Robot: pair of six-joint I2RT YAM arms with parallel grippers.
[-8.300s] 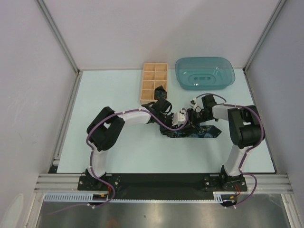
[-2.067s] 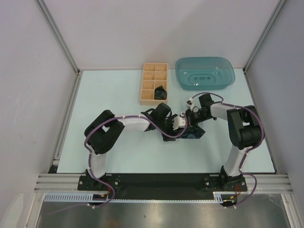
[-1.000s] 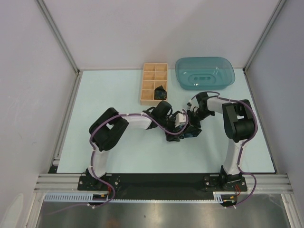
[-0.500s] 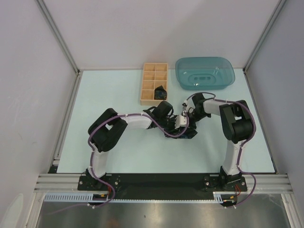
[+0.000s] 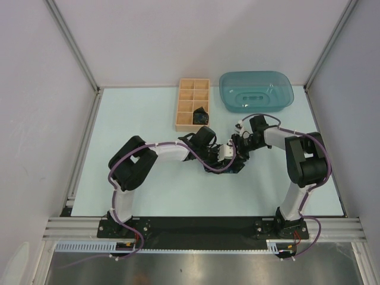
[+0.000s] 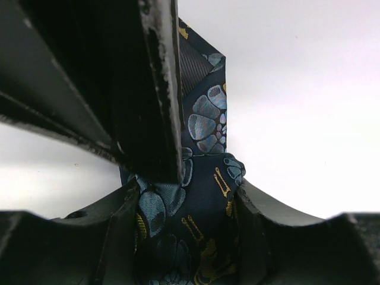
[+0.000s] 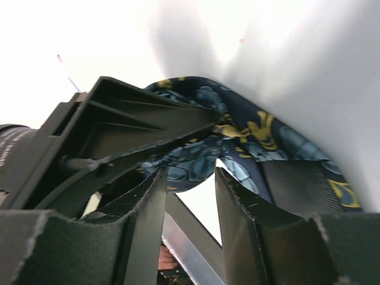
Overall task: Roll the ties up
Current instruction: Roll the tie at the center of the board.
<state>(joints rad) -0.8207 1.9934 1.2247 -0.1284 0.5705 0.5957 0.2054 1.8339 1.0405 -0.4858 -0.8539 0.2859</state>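
Observation:
One tie is a compact dark roll (image 5: pixel 232 167) on the table's middle, and my left gripper (image 5: pixel 228 156) is shut on it. In the left wrist view the blue-and-yellow patterned fabric (image 6: pixel 206 122) fills the gap between my left gripper's (image 6: pixel 187 199) fingers. My right gripper (image 5: pixel 240 144) sits just right of the roll and is open. Its fingers (image 7: pixel 191 178) stand apart with the tie's fabric between the tips. Another rolled tie (image 5: pixel 200 116) sits in the wooden box (image 5: pixel 191 98).
A teal plastic tray (image 5: pixel 256 90) stands open side up at the back right, beside the wooden box. Both forearms crowd the middle of the table. A metal frame rail runs along the near edge.
My left gripper has closed on the rolled tie. My right gripper has opened a little, and its arm has swung slightly back to the right.

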